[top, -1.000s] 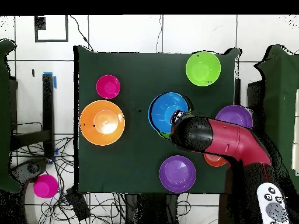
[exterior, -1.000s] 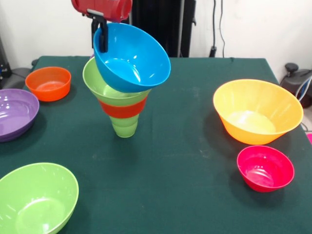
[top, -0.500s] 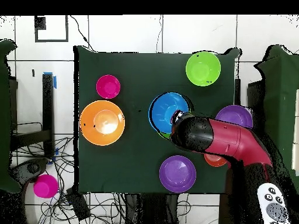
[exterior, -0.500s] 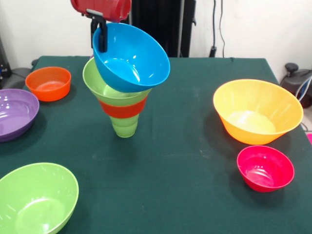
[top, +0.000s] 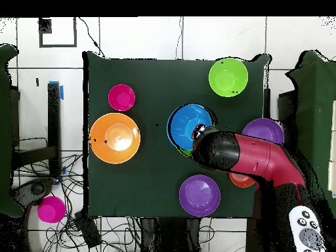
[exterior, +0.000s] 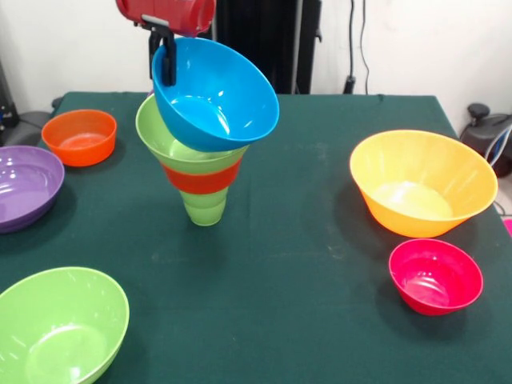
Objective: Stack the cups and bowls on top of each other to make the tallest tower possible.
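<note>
The tower (exterior: pixel 202 172) stands left of the table's middle: a light-green cup (exterior: pixel 205 210) at the base, then an orange-red bowl (exterior: pixel 202 178) and a lime-green bowl (exterior: pixel 172 142). A blue bowl (exterior: pixel 216 94) sits tilted on top, its mouth toward the camera; it also shows in the overhead view (top: pixel 187 125). My gripper (exterior: pixel 164 58) is shut on the blue bowl's far left rim, one finger inside and one outside. Loose bowls: large orange (exterior: pixel 422 182), pink-red (exterior: pixel 435 276), small orange-red (exterior: pixel 79 137), purple (exterior: pixel 24 186), lime-green (exterior: pixel 58 324).
The overhead view shows a second purple bowl (top: pixel 199 195) near the robot's side and a pink bowl (top: pixel 50 209) off the table on the floor among cables. My red arm (top: pixel 252 157) covers part of the table's right side.
Nothing has moved.
</note>
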Controlling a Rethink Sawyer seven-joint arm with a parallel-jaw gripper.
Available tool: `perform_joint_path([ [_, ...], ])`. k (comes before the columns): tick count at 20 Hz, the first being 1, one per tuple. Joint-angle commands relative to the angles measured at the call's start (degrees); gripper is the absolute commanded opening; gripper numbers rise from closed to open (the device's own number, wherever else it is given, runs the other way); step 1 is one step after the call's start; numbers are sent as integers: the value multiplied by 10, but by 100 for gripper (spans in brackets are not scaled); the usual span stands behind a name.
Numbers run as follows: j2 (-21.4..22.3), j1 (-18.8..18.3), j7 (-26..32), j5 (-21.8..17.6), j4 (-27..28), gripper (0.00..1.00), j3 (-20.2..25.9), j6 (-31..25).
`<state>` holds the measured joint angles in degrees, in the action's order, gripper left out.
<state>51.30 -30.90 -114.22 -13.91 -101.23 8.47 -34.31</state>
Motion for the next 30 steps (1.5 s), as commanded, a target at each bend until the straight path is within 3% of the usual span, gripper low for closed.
perform_joint_path([
  [1,-10,1,78,-36,12,0,58,-25],
  [17,-16,-22,96,-49,16,0,69,-18],
  [30,-10,-21,78,-51,3,0,70,-15],
])
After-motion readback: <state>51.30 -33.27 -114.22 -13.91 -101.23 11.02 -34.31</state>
